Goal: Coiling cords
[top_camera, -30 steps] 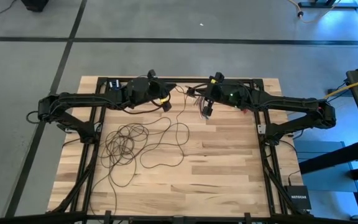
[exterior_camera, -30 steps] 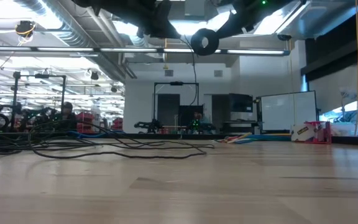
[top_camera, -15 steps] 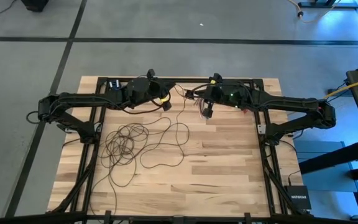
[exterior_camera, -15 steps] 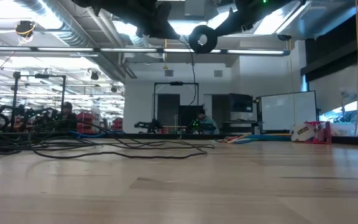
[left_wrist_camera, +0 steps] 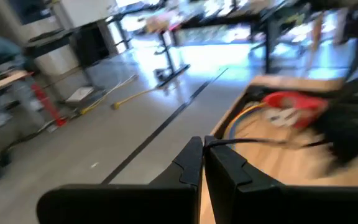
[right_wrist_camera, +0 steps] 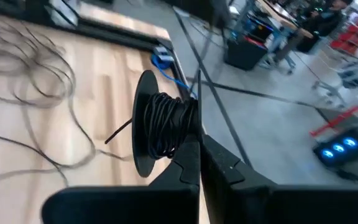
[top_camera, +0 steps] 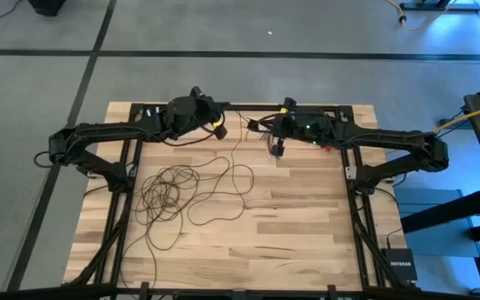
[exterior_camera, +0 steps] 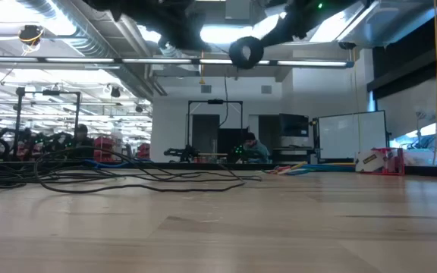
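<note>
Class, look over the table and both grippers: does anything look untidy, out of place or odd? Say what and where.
Most of the cord lies in a loose, overlapping tangle on the table's left half, not wound up. Only part is coiled on the spool held up by the shut right gripper. The left gripper pinches a strand.

The table [top_camera: 307, 217] is pale wood in butcher-block strips, its grain showing, with a soft satin sheen that catches the ceiling lights in the low view. A frame [top_camera: 354, 200] of matt black metal bars edges it from about 9 o'clock round to 3 o'clock. The cords [top_camera: 173, 193], heaped toward 8 o'clock, look like thin dark plastic-sheathed wire, smooth and faintly glossy. The same wire is wound on a spool [right_wrist_camera: 160, 124] of matt black plastic with a smooth flat flange. The floor [top_camera: 223, 29] is smooth grey concrete.
</note>
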### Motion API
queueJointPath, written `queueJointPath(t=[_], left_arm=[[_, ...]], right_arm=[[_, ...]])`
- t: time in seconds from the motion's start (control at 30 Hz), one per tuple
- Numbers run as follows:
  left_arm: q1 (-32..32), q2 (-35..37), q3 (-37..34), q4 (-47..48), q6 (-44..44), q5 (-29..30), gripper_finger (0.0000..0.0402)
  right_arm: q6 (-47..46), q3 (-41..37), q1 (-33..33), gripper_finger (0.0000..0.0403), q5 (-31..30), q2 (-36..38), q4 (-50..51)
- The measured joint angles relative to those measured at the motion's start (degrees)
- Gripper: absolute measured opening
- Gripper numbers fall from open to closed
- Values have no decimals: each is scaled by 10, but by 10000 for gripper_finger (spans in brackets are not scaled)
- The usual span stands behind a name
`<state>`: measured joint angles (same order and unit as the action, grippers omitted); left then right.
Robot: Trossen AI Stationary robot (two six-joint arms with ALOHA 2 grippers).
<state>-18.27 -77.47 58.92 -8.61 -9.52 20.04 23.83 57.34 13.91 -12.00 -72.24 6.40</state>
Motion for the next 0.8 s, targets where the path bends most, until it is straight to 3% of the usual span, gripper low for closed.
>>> queueJointPath(t=[0.2, 0.5, 0.8], left_arm=[[43, 14, 0, 1, 3, -11, 5], [86, -16, 0, -7, 12, -11, 5], [104, -63, 0, -93, 7, -35, 5]], right_arm=[[21, 0, -1, 1, -105, -33, -22], [37, 0, 0, 1, -165, -62, -100], [37, 0, 0, 1, -124, -87, -191]])
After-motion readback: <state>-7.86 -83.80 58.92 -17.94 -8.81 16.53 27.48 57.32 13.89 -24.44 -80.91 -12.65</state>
